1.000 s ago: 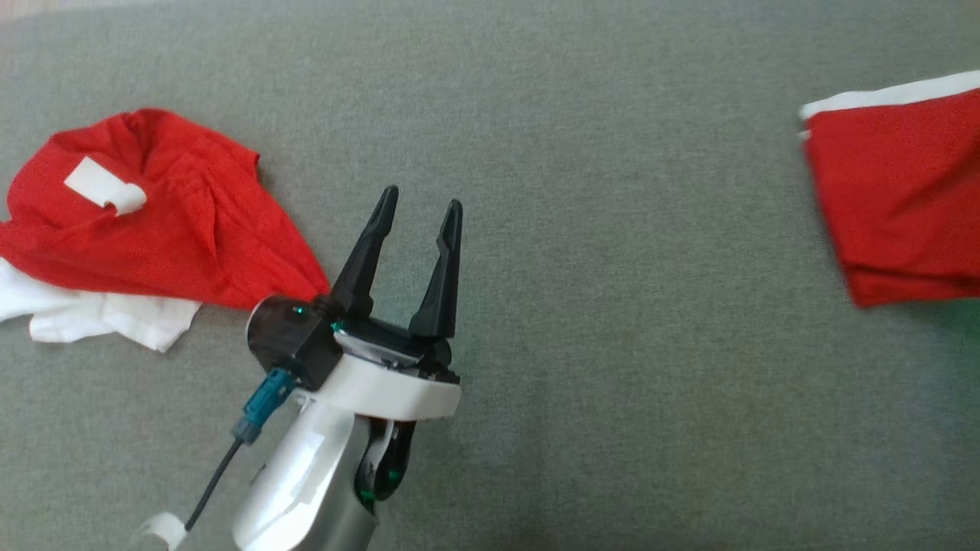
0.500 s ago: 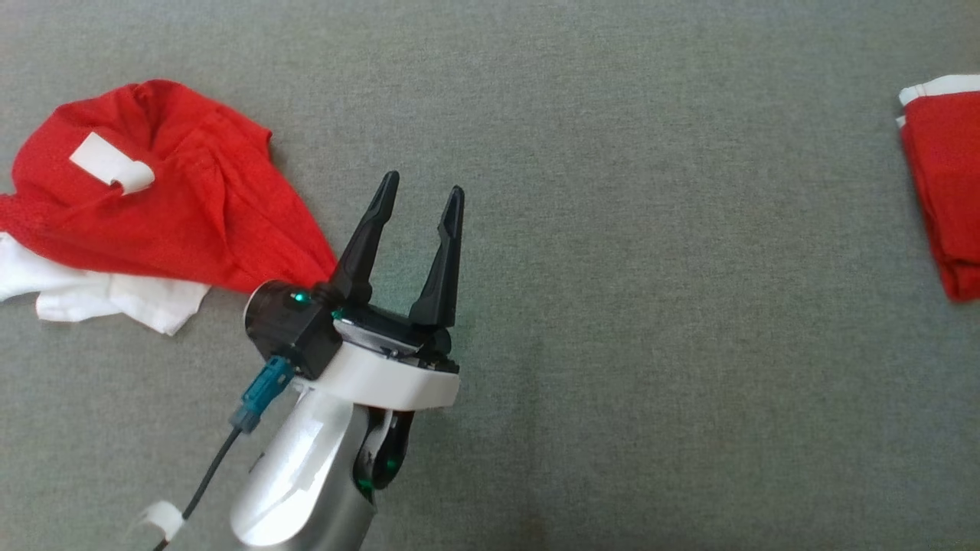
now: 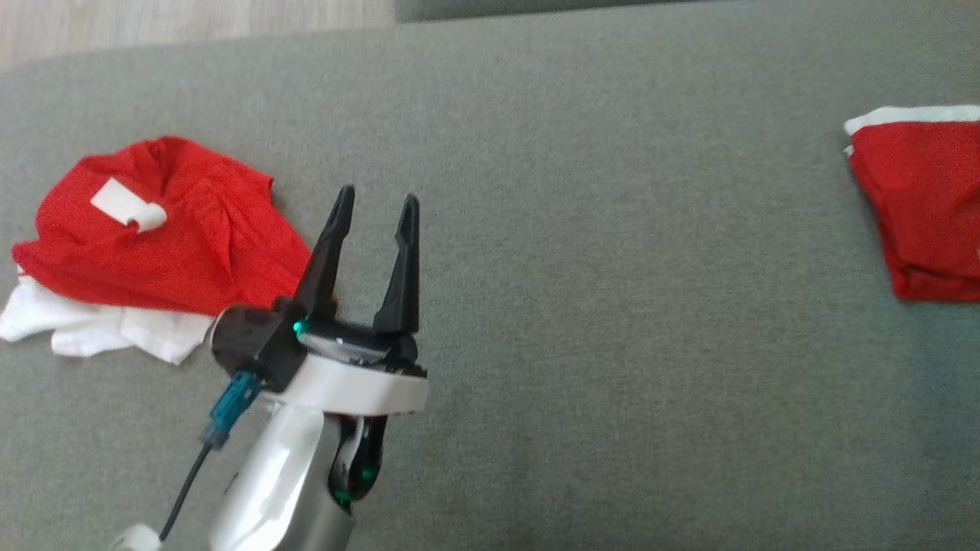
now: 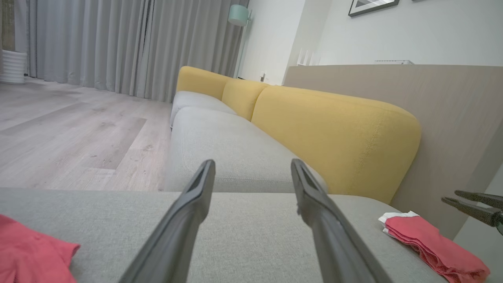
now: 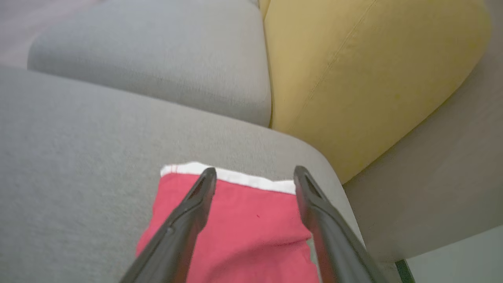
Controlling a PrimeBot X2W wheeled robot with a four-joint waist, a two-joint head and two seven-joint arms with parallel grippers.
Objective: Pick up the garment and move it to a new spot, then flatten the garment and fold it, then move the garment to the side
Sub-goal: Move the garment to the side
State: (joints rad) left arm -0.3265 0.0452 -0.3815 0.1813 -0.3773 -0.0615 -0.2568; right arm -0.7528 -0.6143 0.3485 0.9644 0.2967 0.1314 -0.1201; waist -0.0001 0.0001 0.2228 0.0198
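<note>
Head view, left tool: the left tool (image 3: 379, 197) hangs with its fingers apart and nothing between them, just right of the crumpled garment (image 3: 161, 229).
Head view, garments: the crumpled garment lies at the left of the sofa seat (image 3: 612, 306). The folded garment (image 3: 926, 207) lies at the far right, well apart from it.
Head view, risk: a low pinch could take red and white layers together. I cannot tell whether they are one piece.
Left wrist view, setting: the folded garment (image 4: 432, 243) lies near the seat's right end, below the yellow backrest (image 4: 334, 137).
Left wrist view, risk: a nudge there could slide it off the end.
Right wrist view, right tool: the right tool (image 5: 254, 170) has its fingers spread, holding nothing, over the folded garment (image 5: 251, 228).
Right wrist view, risk: a fingertip dragging as it pulls away could catch the top layer and undo the fold.
</note>
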